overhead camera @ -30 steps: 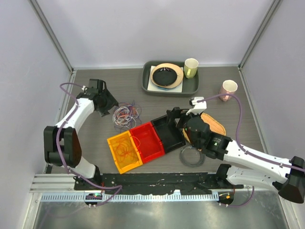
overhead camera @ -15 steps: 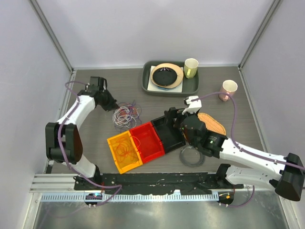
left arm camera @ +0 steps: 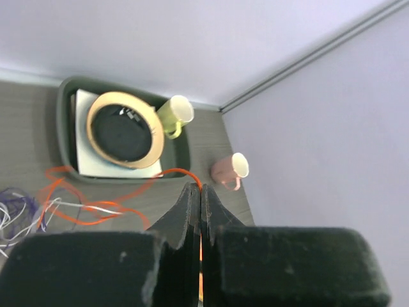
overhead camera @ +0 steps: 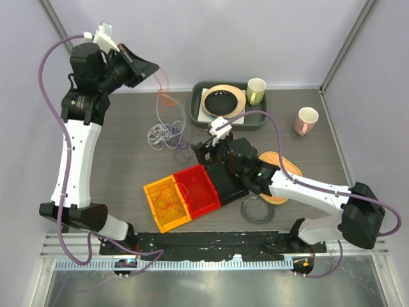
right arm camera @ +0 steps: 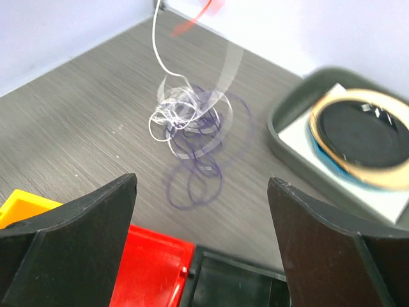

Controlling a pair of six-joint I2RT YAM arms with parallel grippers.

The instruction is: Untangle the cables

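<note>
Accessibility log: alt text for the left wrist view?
The left gripper, shut, pinches an orange-red cable looping over the table. Beyond: a grey tray with a dark dish and yellow cup, and a pink cup.

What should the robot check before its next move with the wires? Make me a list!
1. Left hand shut on the orange cable: ok, its fingers are pressed together with the wire between them.
2. Orange cable free of the white and purple pile: not ok, white strands run up to it.
3. Right hand open: ok.
4. Right hand on the pile to hold it down: not ok, it hovers short of it.
5. Lifted cable clear of the tray: cannot tell.
</note>
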